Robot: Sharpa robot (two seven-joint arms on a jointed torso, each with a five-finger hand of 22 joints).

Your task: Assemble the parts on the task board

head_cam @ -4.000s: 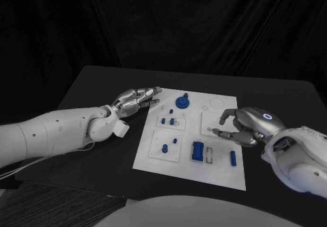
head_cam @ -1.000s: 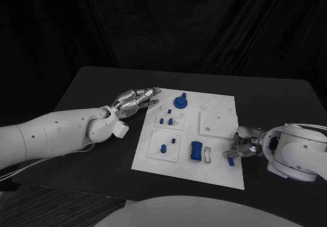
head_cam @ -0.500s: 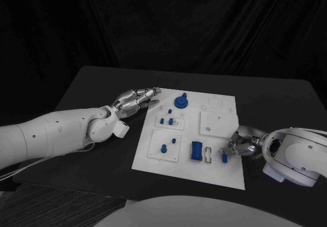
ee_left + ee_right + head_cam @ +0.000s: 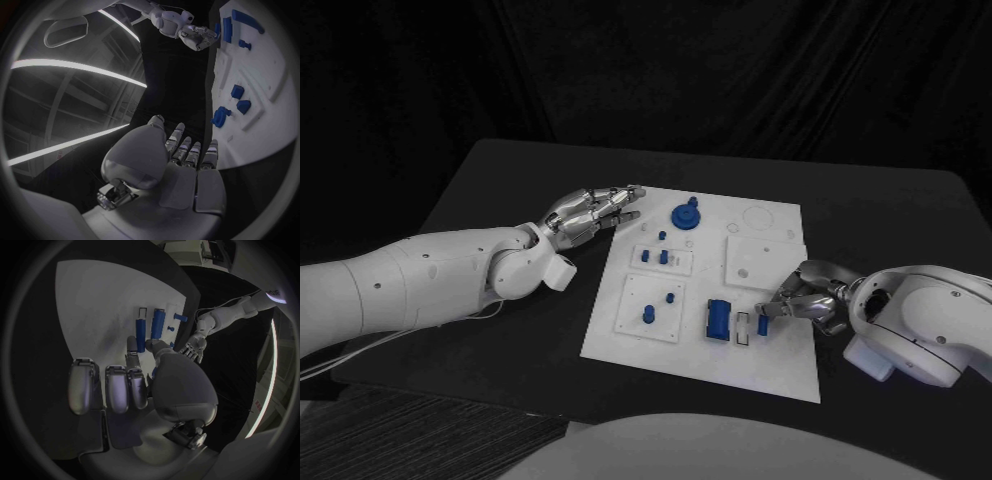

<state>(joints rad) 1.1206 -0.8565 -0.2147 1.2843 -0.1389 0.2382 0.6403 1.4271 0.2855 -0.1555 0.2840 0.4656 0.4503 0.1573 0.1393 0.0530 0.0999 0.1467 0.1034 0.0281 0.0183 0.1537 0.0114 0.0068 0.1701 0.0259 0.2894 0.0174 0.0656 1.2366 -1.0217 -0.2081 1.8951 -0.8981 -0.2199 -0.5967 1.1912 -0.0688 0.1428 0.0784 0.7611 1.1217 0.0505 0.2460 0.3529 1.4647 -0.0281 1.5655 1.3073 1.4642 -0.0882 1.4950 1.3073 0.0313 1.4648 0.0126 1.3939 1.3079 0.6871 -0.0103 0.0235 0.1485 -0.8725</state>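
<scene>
The white task board (image 4: 705, 368) lies mid-table. My right hand (image 4: 806, 297) hangs over its right side and pinches a small blue bar (image 4: 763, 324) between thumb and a finger, just right of the empty slot (image 4: 743, 330) and the blue block (image 4: 717, 319). The right wrist view shows the same hand (image 4: 150, 385) holding the bar (image 4: 141, 333) by one end, beside the block (image 4: 158, 323). My left hand (image 4: 596, 212) rests at the board's far left corner, fingers stretched out and holding nothing; in the left wrist view the hand (image 4: 181, 162) lies beside the board (image 4: 265, 95).
A blue round knob (image 4: 685, 214) stands at the board's far side. Two small blue pieces (image 4: 653, 257) sit in a raised plate, and two blue pegs (image 4: 659, 307) in the plate nearer me. A plain square plate (image 4: 759, 258) lies just beyond my right hand.
My right hand came down from the square plate to the blue bar at the board's right edge and has carried it left, up to the slot. The left hand has not moved.
</scene>
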